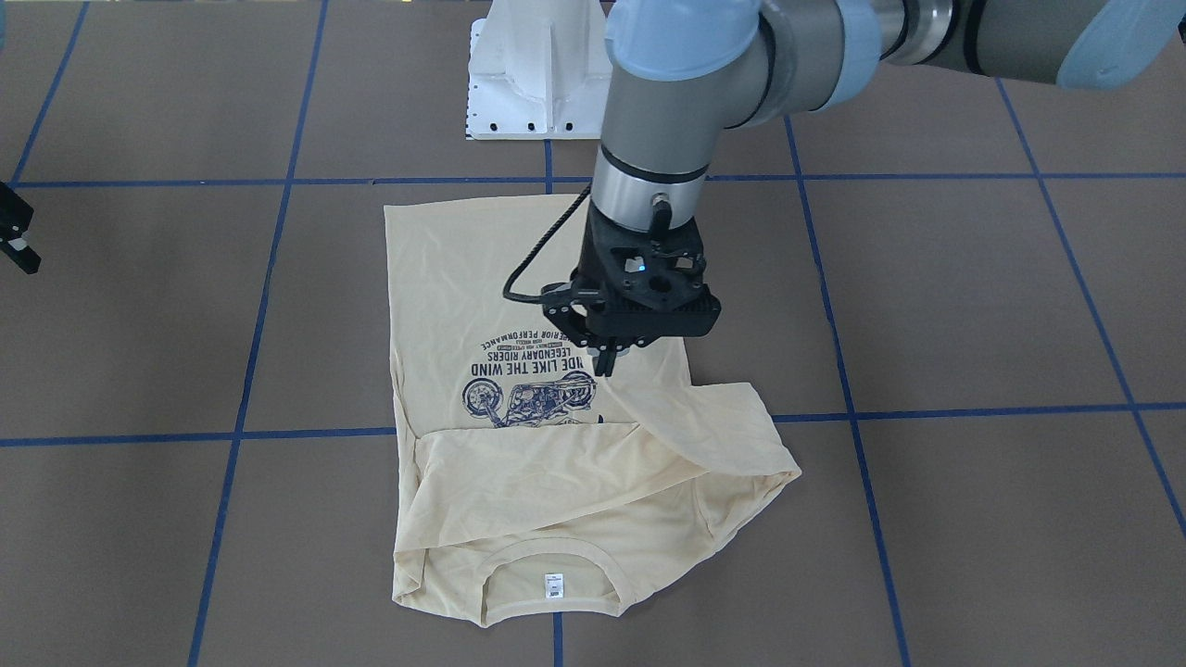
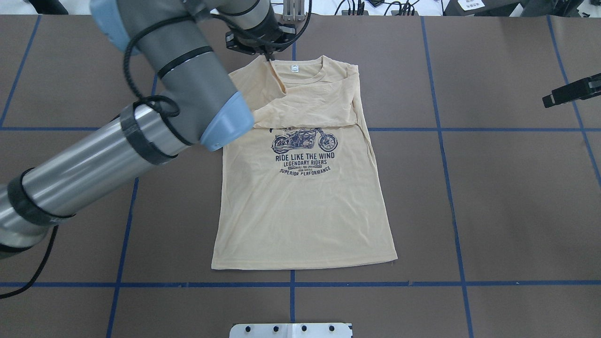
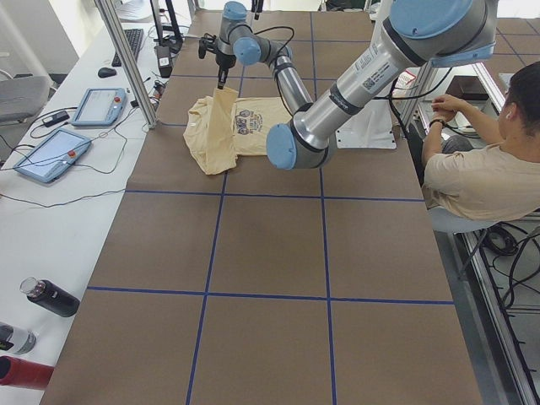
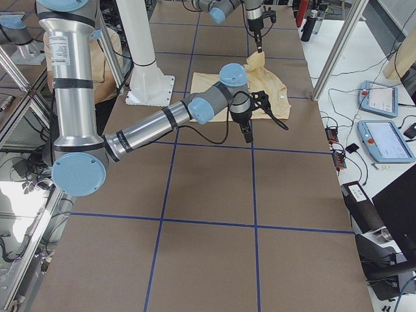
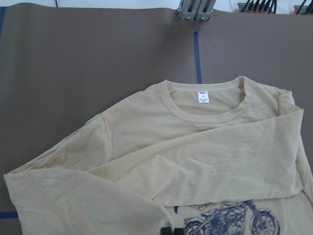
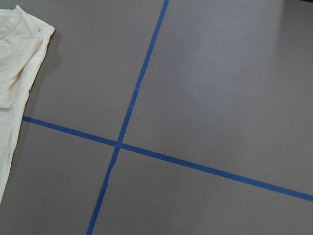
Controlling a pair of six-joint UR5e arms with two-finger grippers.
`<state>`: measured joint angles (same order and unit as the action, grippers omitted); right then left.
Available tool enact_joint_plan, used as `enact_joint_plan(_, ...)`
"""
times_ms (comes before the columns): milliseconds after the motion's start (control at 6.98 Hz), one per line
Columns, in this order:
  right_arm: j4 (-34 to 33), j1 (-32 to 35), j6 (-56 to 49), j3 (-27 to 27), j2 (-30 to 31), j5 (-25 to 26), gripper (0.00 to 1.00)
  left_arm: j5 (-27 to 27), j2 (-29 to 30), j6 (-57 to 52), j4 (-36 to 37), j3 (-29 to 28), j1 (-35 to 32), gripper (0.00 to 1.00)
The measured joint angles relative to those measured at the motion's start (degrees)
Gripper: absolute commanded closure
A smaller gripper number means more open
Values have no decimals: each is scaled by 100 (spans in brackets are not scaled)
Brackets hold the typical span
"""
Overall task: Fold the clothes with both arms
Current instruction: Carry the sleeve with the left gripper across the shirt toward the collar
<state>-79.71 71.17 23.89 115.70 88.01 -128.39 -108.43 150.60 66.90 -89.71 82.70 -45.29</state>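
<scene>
shirt (image 2: pixel 305 211) is lying flat on the bench (image 2: pixel 493 188), print (image 2: pixel 304 150) up, its long axis running from hem (image 2: pixel 305 263), nearer the robot than the print, to collar (image 2: pixel 300 77) beyond it. the left claw (image 1: pixel 607 361) is pinching a raised sleeve (image 1: pixel 732 435) just left of the print, so the fold is probably going across the print rightward. the right claw (image 2: pixel 570 91) is hanging well right of it, and i cannot tell its opening.

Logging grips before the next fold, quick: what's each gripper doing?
Left gripper: closed on the shirt, fabric lifted.
Right gripper: away from the shirt; open or closed, cannot tell.
</scene>
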Motion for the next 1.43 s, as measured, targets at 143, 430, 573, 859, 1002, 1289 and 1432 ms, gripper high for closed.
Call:
enact_joint_plan(143, -6, 97, -149, -64, 24, -73, 0, 8, 563, 426, -257, -786, 45, 100)
enact_joint_plan(430, -9, 409, -549, -244, 60, -333, 0, 155, 1210, 1400, -1279, -2235, 289, 100)
enact_joint_plan(573, -10, 497, -637, -283, 64, -392, 0, 460, 1392, 1893, -1781, -2766, 468, 100)
enact_joint_plan(859, -10, 539, -679, -319, 59, -421, 0, 1190, 1552, 2658, -2913, -3539, 760, 16)
enact_joint_plan(1002, -10, 542, -681, -334, 49, -423, 0, 1434, 1625, 2776, -3238, -3754, 825, 0)
enact_joint_plan(1289, -8, 538, -652, -341, 22, -420, 0, 1522, 1699, 2556, -3511, -3818, 878, 0)
enact_joint_plan(1432, -4, 530, -571, -328, -9, -409, 0, 1401, 1717, 2255, -3546, -3744, 886, 0)
